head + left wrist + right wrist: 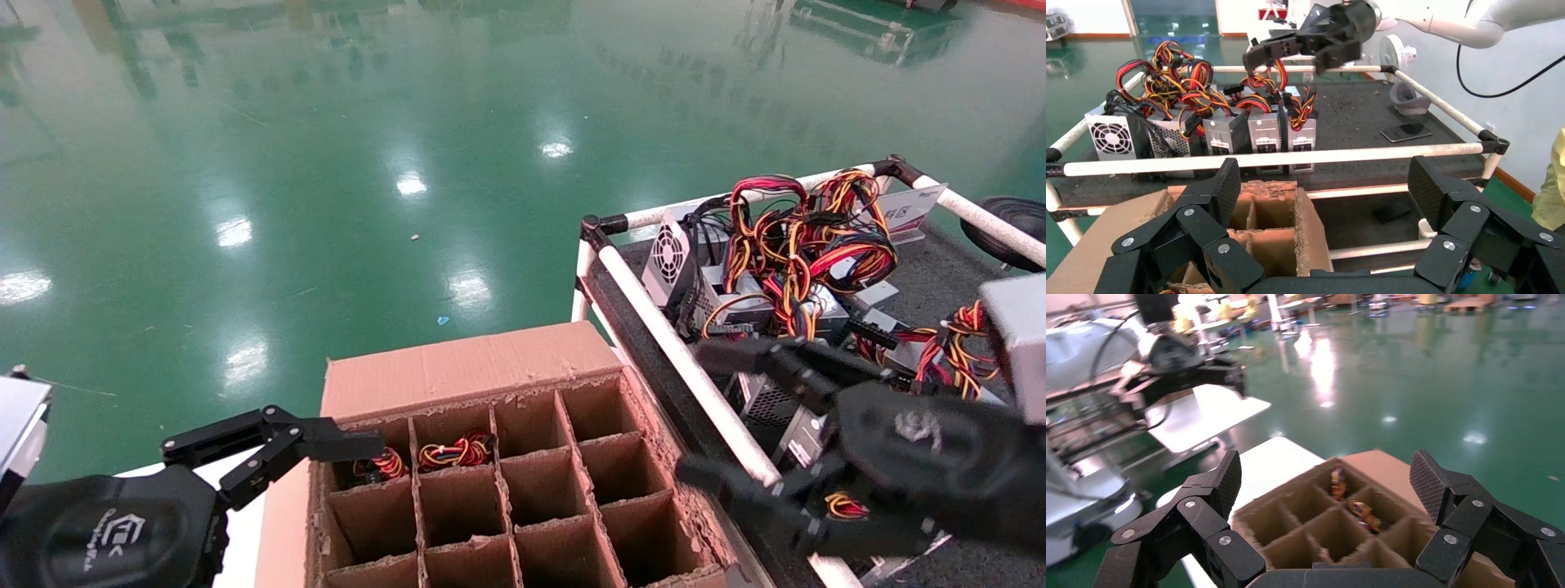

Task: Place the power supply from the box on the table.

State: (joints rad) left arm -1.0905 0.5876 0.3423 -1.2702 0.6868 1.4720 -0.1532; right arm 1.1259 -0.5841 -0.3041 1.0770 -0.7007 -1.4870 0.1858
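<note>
The box point(523, 490) stands low in the middle of the head view, its divider cells open upward. Two far cells each show a red, yellow and black wire bundle of a power supply point(458, 449) point(1367, 516); the metal bodies are hidden in the cells. My left gripper point(315, 445) is open at the box's left far corner, holding nothing; its wrist view looks across the box point(1272, 214) to the table point(1352, 110). My right gripper point(735, 420) hangs open and empty over the table's white rail point(678, 359), beside the box's right side point(1309, 527).
Several silver power supplies with tangled wires point(784, 261) crowd the table's far end. A dark flat slab point(1406, 131) and a grey holder point(1407, 101) lie farther along it. A white platform point(1211, 413) stands on the box's other side. Green floor lies beyond.
</note>
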